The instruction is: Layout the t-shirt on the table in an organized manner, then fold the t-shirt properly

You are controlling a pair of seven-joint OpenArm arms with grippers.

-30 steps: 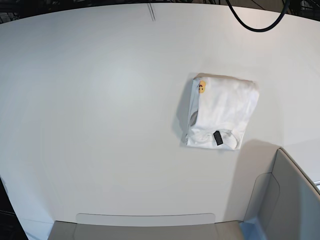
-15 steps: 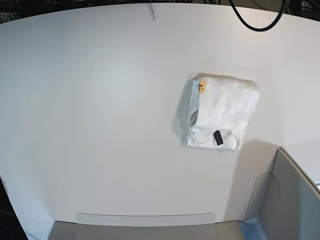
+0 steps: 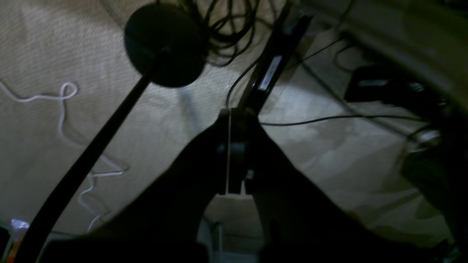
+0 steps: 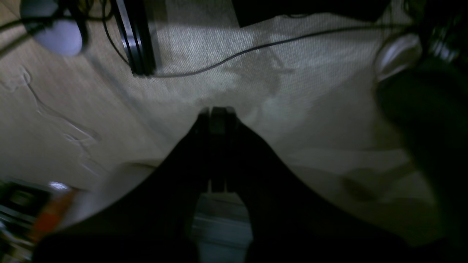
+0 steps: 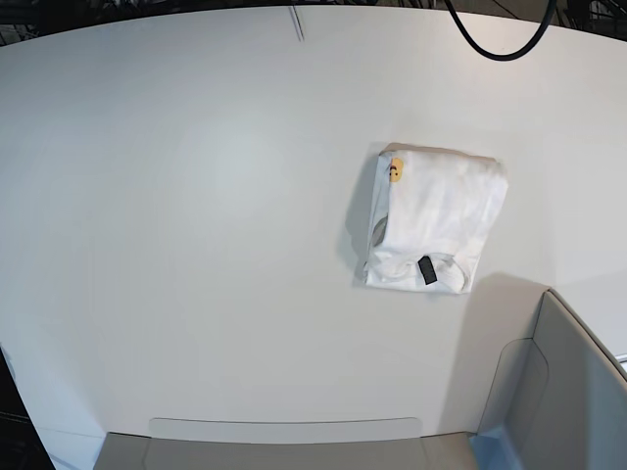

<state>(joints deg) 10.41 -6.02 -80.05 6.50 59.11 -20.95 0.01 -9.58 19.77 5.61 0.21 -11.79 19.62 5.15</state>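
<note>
Base view shows the t-shirt (image 5: 431, 220) folded into a compact rectangle on the worktop (image 5: 196, 215), just beyond the grey bin wall (image 5: 558, 392), black neck tag (image 5: 427, 269) on top at the near edge. Neither arm is over the worktop. On the wrist views I see the left gripper (image 3: 234, 153) and right gripper (image 4: 215, 146) with fingers pressed together, empty, above carpet and cables. I judge the fold done; I'd only square the slightly skewed packet gently, without lifting layers.
</note>
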